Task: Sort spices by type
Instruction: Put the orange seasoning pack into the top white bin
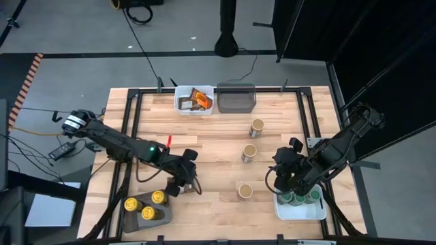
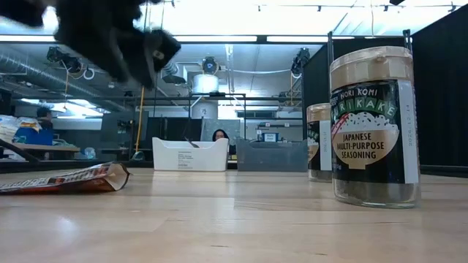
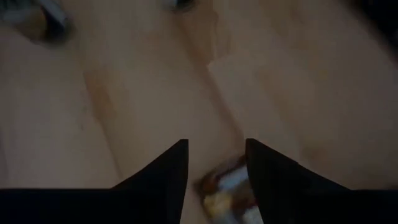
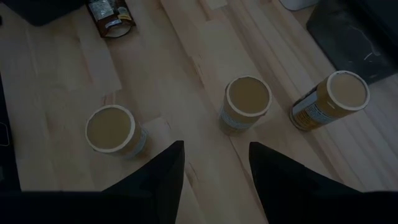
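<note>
A brown and orange packet (image 2: 66,177) lies flat on the table; in the left wrist view the packet (image 3: 227,186) shows below and between my open left gripper (image 3: 216,155). My left gripper (image 1: 182,182) hangs above it, clear of it in the low view. Three tan-lidded jars (image 1: 257,127) (image 1: 249,152) (image 1: 244,191) stand upright mid-table. My right gripper (image 4: 216,162) is open, looking over those jars (image 4: 247,102) from the right, near the white tray (image 1: 300,212).
A grey tray (image 1: 136,216) at the near left holds yellow-lidded jars (image 1: 146,204). The near right white tray holds green-lidded jars (image 1: 300,199). At the far edge, a white tray (image 1: 182,107) holds packets beside a grey tray (image 1: 236,97). A person sits in the room beyond.
</note>
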You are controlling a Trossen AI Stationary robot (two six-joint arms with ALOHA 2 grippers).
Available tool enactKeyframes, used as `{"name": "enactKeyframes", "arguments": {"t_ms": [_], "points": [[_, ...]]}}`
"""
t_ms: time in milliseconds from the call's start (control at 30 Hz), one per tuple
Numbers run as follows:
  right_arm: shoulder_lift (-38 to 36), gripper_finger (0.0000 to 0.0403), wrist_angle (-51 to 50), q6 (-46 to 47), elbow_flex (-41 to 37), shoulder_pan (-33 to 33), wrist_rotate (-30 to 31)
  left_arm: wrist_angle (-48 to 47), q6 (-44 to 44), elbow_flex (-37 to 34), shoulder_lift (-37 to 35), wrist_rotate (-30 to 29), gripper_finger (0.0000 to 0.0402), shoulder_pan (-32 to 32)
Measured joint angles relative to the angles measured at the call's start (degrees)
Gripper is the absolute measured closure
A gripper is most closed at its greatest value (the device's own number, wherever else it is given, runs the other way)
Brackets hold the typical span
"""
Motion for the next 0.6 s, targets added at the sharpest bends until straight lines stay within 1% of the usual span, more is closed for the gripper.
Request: {"name": "enactKeyframes", "arguments": {"t_ms": [100, 200, 333, 467, 600], "points": [[0.0, 0.0213, 0.3, 0.0, -0.2, 0.0, 0.0, -3.0, 4.9, 0.0, 2.3, 1.1, 0.0237, 1.2], [0.0, 0.0213, 0.3, 0.2, -1.5, 0.0, -0.1, -6.5, 9.2, 0.9, 5.3, 2.3, 0.0224, 2.6], [0.0, 0.0213, 1.0, 1.9, -3.4, 0.0, -1.4, -13.2, 16.6, 5.5, 10.6, 2.0, 0.0194, 3.6], [0.0, 0.0213, 1.4, 3.1, -4.8, 0.0, -3.5, -14.3, 20.6, 11.1, 15.6, 1.6, 0.0166, 3.8], [0.0, 0.0213, 2.2, 3.2, -5.1, 0.0, -4.5, -16.7, 26.8, 15.7, 20.6, 2.7, 0.0156, 3.8]]}}
